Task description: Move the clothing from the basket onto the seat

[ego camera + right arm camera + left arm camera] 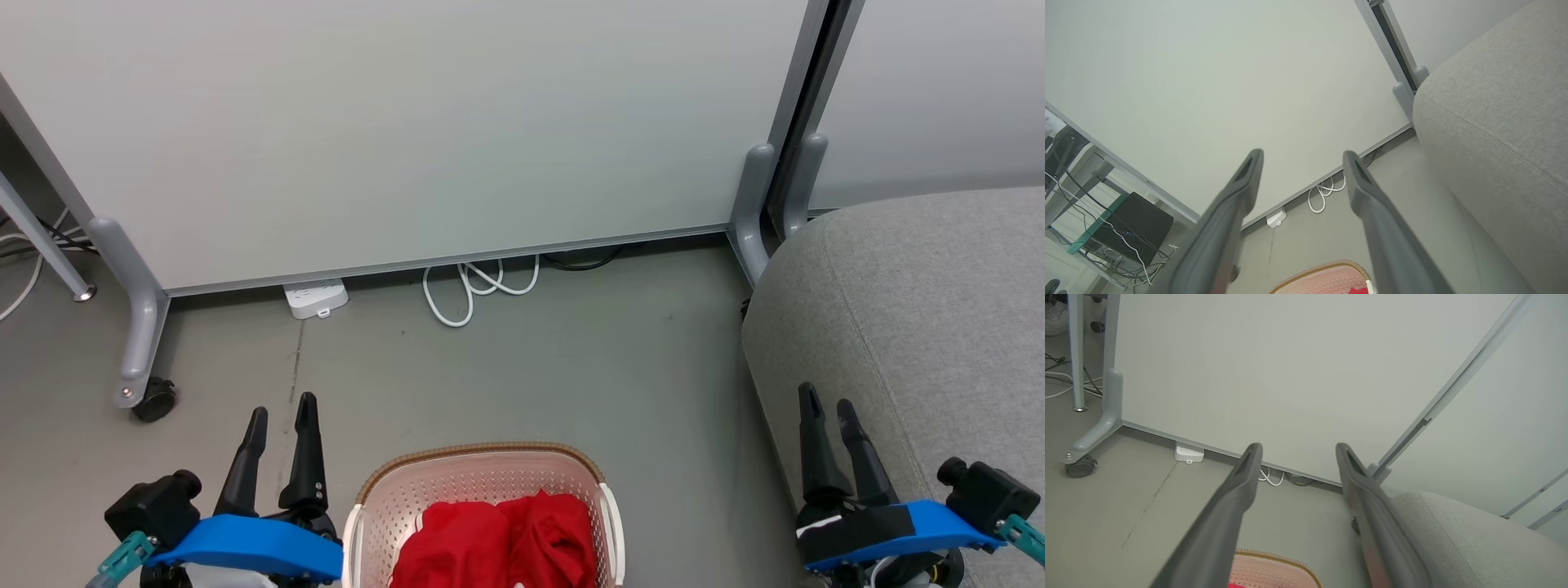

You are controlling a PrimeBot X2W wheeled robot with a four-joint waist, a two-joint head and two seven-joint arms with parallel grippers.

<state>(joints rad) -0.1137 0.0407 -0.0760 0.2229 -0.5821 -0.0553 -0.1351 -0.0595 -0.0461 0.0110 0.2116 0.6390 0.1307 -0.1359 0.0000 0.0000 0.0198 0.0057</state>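
Your head cam looks steeply down at the floor [571, 367], with the basket [482, 448] cut by the bottom edge. Both wrist cams sit low and aim forward at the partition [408, 122]. All three share the power strip [314, 298], basket rim and seat [922, 294].

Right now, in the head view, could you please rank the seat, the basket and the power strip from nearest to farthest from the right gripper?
From the right gripper:
1. Seat, right alongside it.
2. Basket, to its left.
3. Power strip, far left by the wall.
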